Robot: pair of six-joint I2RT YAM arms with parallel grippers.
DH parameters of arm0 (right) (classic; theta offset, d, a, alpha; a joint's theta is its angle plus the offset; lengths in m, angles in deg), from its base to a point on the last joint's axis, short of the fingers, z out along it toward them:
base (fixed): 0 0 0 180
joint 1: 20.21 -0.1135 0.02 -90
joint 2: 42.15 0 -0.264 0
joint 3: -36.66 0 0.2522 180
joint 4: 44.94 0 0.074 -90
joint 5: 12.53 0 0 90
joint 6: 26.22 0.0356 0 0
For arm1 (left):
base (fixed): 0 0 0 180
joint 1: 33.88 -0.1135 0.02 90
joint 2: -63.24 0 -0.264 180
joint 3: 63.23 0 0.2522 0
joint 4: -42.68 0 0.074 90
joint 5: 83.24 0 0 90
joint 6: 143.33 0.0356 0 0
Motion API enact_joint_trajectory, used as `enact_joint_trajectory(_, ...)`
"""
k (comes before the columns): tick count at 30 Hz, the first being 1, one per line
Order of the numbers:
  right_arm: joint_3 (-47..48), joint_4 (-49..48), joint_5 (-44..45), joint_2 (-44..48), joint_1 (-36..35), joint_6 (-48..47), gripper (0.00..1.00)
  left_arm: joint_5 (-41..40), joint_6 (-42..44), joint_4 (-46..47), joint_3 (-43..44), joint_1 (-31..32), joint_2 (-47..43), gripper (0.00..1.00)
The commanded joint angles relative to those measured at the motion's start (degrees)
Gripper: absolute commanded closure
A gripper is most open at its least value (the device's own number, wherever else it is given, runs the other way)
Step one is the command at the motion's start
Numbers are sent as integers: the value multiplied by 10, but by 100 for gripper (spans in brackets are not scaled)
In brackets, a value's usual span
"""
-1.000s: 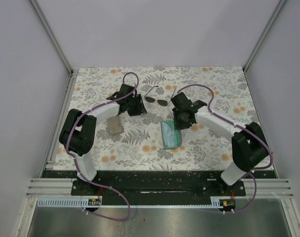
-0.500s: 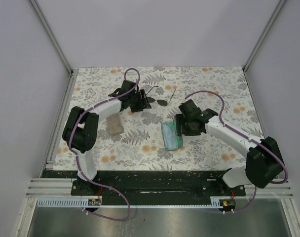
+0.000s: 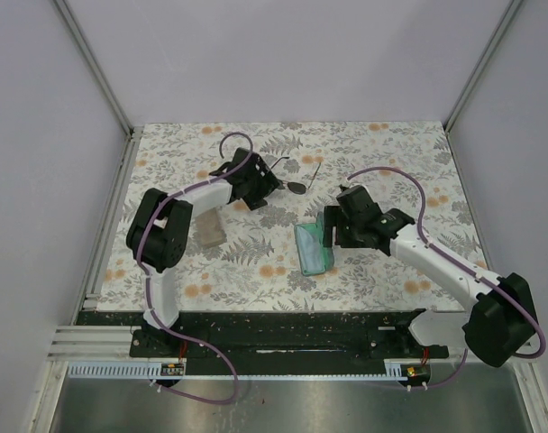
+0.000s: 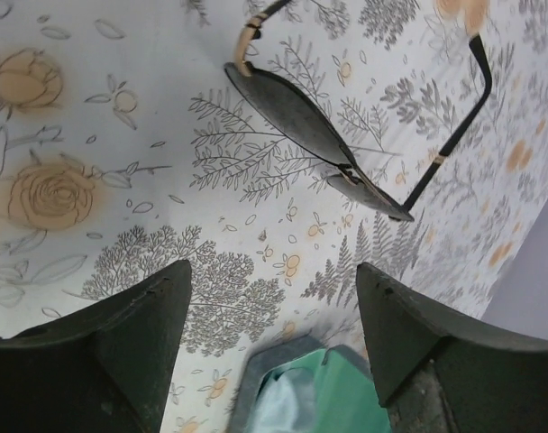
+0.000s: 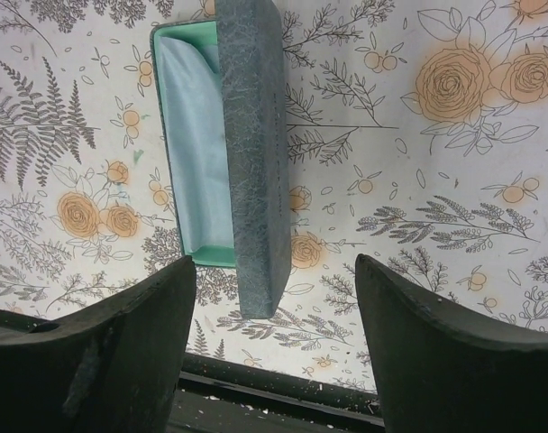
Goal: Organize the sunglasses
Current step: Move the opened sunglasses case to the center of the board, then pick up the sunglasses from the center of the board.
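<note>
Black wire-framed sunglasses [image 3: 295, 186] lay unfolded toward the far edge of the table [image 3: 418, 153], just beyond the left gripper [image 3: 269, 187]. An open teal case [image 3: 312, 253] sat mid-table beside the right gripper [image 3: 330, 233].

From the left wrist, the fingers [image 4: 130, 334] stood spread and empty, with the sunglasses ahead and untouched.

From the right wrist, the jaws stood spread above the case, whose lid [image 5: 254, 162] was raised.

Picking up the sunglasses seemed the step in hand. Next, the left gripper needed to close on the frame, not the lenses.

No writing was legible.
</note>
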Motion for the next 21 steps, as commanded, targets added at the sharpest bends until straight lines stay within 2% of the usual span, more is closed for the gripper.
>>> enact_joint_trajectory(1,-14,-25,11,27,-5,10,21,-137,-173,-49,41,30,-12,24)
enact_joint_trajectory(2,-16,-24,14,30,-5,10,21,-164,-221,-83,54,38,-12,24)
enact_joint_trajectory(4,-22,-24,17,38,-5,10,21,-205,-257,-137,87,49,-3,24)
enact_joint_trajectory(12,-34,-24,21,60,-5,2,20,-283,-334,-272,217,82,43,25)
enact_joint_trajectory(21,-36,-2,52,97,-4,-17,19,-320,-391,-304,248,93,83,31)
